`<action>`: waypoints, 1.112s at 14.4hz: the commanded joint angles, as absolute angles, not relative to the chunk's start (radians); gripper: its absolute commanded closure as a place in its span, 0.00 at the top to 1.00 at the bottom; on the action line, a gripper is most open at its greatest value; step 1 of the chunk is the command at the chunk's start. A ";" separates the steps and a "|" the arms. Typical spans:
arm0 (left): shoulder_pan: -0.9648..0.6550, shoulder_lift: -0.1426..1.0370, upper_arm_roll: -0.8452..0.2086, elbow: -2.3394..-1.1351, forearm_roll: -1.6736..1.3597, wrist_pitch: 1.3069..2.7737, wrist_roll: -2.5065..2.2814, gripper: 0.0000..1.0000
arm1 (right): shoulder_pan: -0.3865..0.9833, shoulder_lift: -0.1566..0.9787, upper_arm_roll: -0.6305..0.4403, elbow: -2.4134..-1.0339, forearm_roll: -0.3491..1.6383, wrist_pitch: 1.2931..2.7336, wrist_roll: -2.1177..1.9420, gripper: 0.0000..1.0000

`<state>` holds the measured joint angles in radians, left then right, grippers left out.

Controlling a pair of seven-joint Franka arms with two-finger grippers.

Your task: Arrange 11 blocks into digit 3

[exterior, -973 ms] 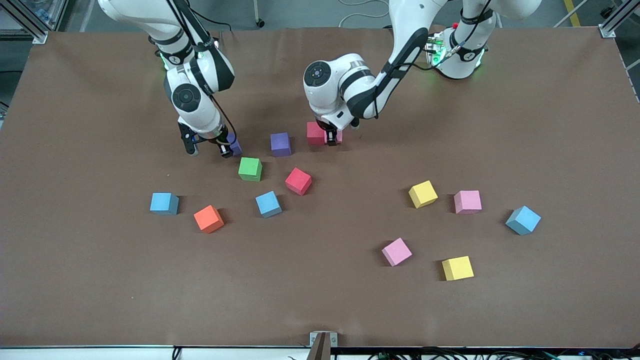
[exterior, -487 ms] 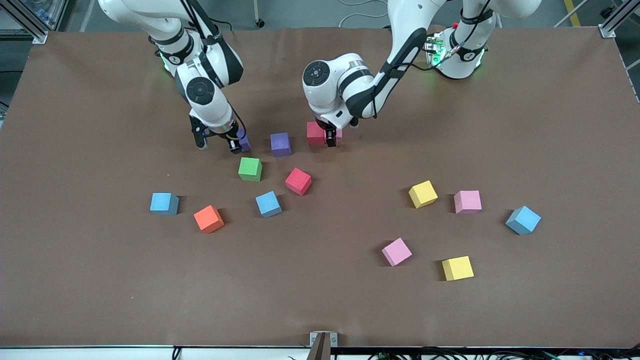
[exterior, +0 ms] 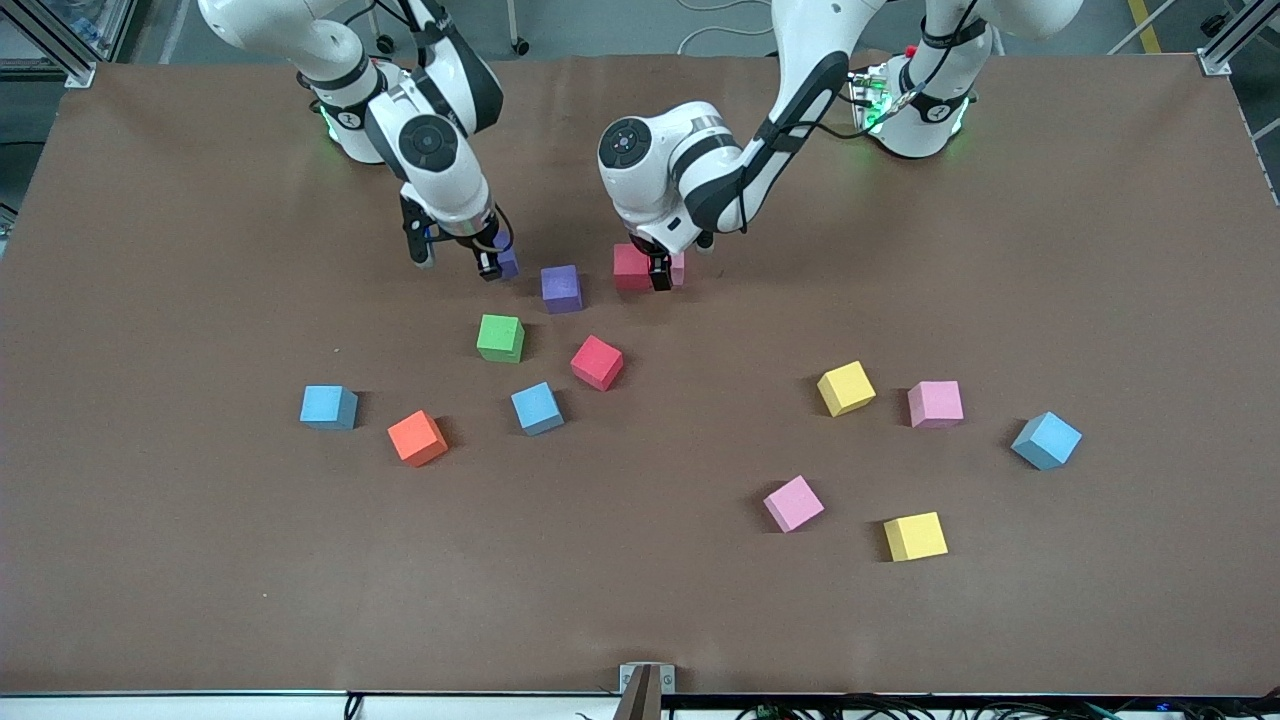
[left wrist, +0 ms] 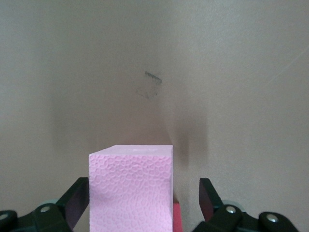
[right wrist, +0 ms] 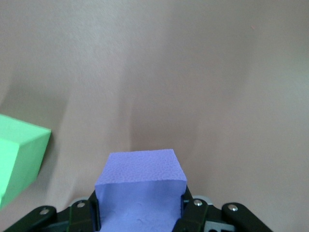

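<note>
Two white robot arms are reaching down over a brown bench scattered with small foam cubes.

The right pincer is pinching a purple cube between its fingers; in the right wrist view that cube is sitting squarely between the black pads, one flat face pointing up. It is hanging over the bench just beside a second purple cube, which is resting flat with its edges running nearly square to the bench edges. A green cube is lying a little nearer the front camera than both.

The left pincer is standing with its fingers spread wide around a pink cube, and in the left wrist view one finger is standing clear of the cube. That pink cube is sitting on the bench, touching a red cube on the side toward the right arm's end.

A cube has no long axis; the loose ones differ only in how they are turned. A second red cube, an orange cube, a pink cube and a blue cube are lying turned at an angle. Two more blue cubes, two yellow cubes and another pink cube are lying closer to square, all well apart from one another.
</note>
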<state>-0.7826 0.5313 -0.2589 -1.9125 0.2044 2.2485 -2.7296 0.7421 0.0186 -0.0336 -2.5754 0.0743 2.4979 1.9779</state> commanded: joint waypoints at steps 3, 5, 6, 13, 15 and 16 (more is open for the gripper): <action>-0.792 0.460 -0.287 -1.910 0.232 2.174 -2.798 1.00 | 0.871 -0.002 -0.035 -2.547 0.090 2.502 2.158 0.00; -0.790 0.424 -0.287 -1.908 0.233 2.137 -2.792 1.00 | 0.903 0.032 -0.035 -2.510 0.091 2.502 2.213 0.00; -0.782 0.401 -0.287 -1.895 0.233 2.105 -2.774 1.00 | 0.913 0.049 -0.035 -2.496 0.091 2.505 2.229 0.00; -0.680 0.388 -0.275 -1.660 0.245 1.836 -2.510 1.00 | 0.936 0.195 -0.037 -2.390 0.138 2.549 2.261 0.00; -0.620 0.388 -0.275 -1.600 0.249 1.796 -2.391 1.00 | 0.936 0.225 -0.037 -2.359 0.150 2.549 2.267 0.00; -0.583 0.388 -0.275 -1.570 0.249 1.789 -2.325 1.00 | 0.936 0.233 -0.037 -2.347 0.155 2.549 2.267 0.00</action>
